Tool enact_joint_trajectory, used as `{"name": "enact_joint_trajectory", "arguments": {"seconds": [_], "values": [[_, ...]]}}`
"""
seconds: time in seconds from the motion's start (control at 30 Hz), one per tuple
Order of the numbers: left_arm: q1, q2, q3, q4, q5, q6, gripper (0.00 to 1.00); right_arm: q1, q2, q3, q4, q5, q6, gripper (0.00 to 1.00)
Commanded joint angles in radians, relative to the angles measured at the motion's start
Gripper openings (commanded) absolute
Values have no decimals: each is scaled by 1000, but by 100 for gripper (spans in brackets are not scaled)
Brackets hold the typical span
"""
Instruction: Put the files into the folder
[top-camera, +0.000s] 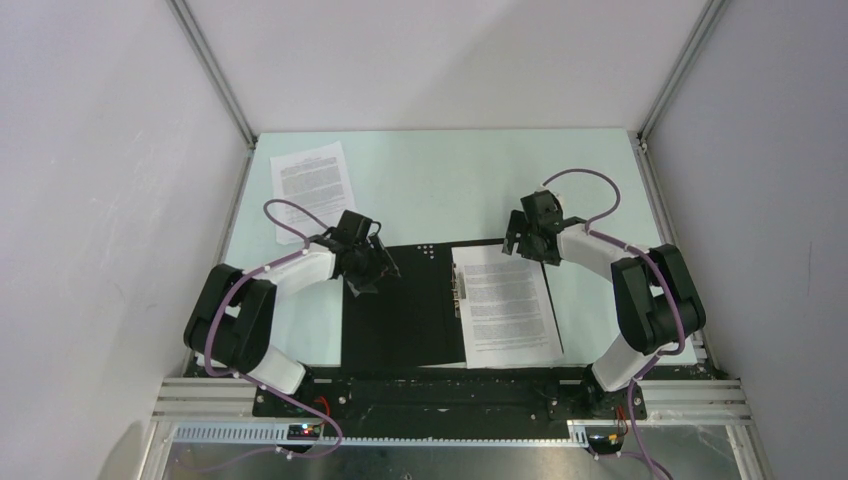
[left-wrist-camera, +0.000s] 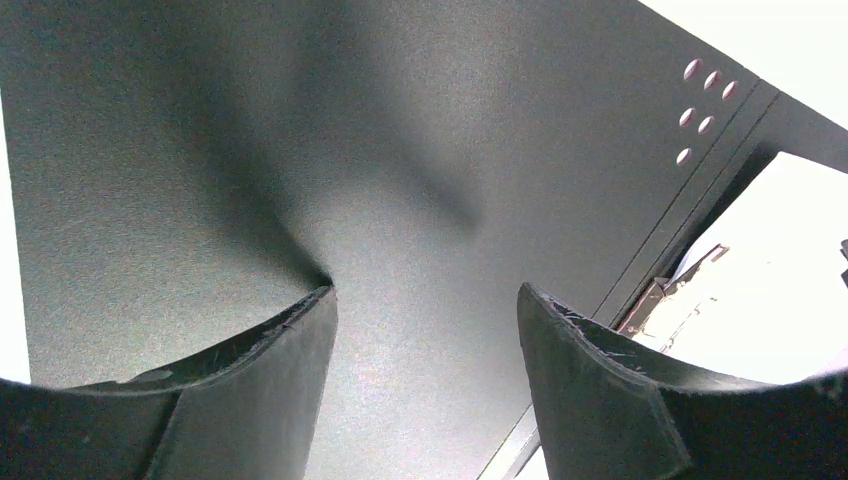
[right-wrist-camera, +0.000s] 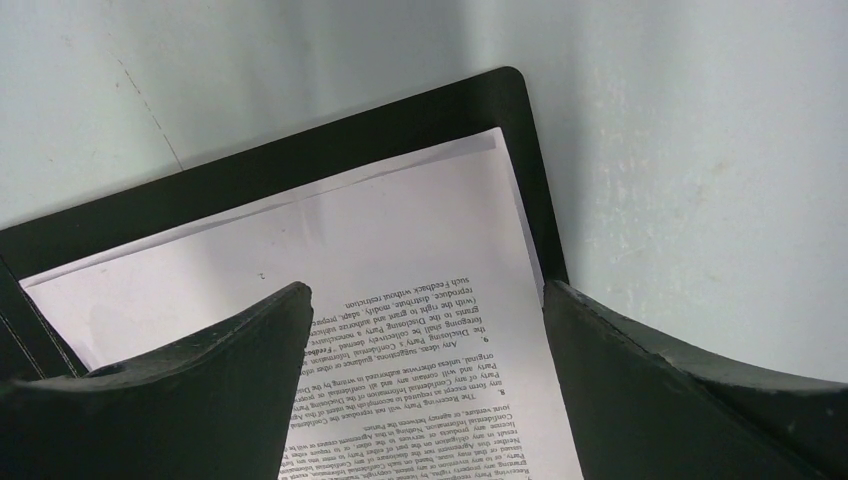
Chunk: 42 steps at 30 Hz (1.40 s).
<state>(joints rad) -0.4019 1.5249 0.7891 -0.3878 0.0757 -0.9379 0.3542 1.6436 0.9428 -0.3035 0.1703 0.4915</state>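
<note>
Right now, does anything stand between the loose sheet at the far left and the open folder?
Nothing lies between the loose sheet and the folder. Only the left gripper, open and empty, is over the folder's left cover.

Bright even overhead light, top view sharp, soft shadow across the black folder (left-wrist-camera: 400, 200) in the grainy left wrist view, paper (left-wrist-camera: 785, 270) there blown out, printed text crisp at right wrist

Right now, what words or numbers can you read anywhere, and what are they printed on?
"such Feedback without restriction": upside down on the filed sheet in the folder.
Some of its other lines can be read too. The loose sheet at far left: too small or blurred to read.
</note>
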Motion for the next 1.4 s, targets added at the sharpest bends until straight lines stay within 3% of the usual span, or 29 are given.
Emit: {"name": "enact_joint_trajectory", "arguments": {"seconds": [0.0,0.17,0.27,0.5,0.57,0.77,0.97,1.13,1.37], "values": [[-7,56,-18,-9,-47,27,73,8,-15,32,-10,14,6,90],[-7,46,-20,-9,-48,28,73,-33,-60,44,-151,88,82,90],[-7,44,-21,-9,-47,25,73,-34,-178,27,-242,78,135,90],[-6,42,-24,-8,-48,16,74,131,-442,-69,-418,68,259,89],[-7,40,-23,-8,-48,17,74,221,-501,-117,-473,70,327,85],[-7,38,-22,-8,-44,12,74,557,-639,-233,-607,68,628,43],[-6,36,-31,-7,-50,11,74,877,-595,-260,-638,49,869,25],[-6,36,-30,-7,-49,12,74,1017,-487,-299,-535,-1,960,22],[-6,41,-26,-8,-47,14,73,993,-439,-318,-459,22,926,21]]}}
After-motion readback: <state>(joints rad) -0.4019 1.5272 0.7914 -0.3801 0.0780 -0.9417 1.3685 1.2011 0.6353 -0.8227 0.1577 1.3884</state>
